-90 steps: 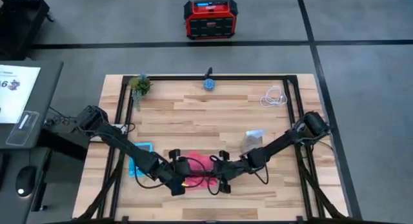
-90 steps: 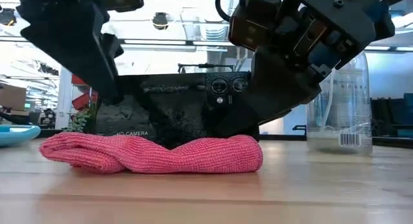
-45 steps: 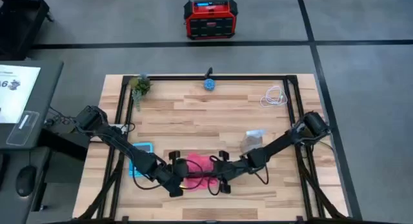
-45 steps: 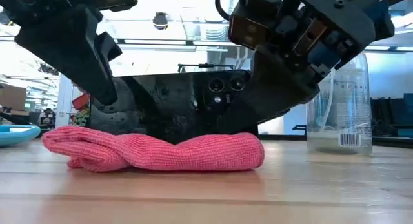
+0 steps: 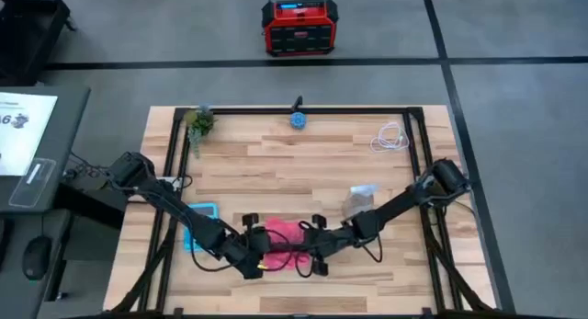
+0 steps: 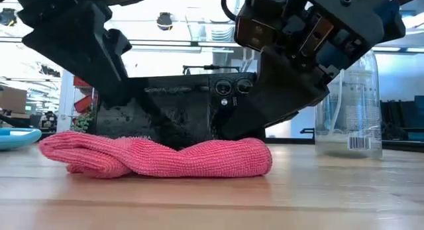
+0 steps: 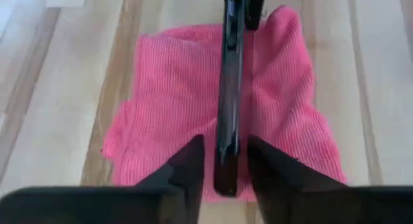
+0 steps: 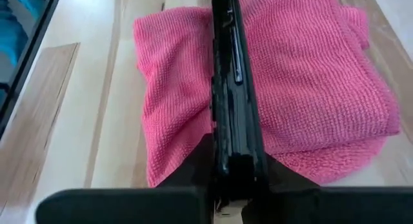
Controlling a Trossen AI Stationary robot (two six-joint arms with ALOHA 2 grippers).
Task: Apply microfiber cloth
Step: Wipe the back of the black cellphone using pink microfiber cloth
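Wood table [image 5: 276, 167]: L gripper [image 7: 221, 161] & R gripper [image 8: 235, 162] both pinch black phone [image 8: 227, 75] on edge over pink microfiber cloth [image 6: 156, 157], prob. to wipe it

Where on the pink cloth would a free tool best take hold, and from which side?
Take the raised fold at the end of the microfiber cloth, coming from above. The cloth lies bunched on the table, so that fold stands proud of the wood. Its middle lies below the phone, which the left tool and right tool hold on edge.
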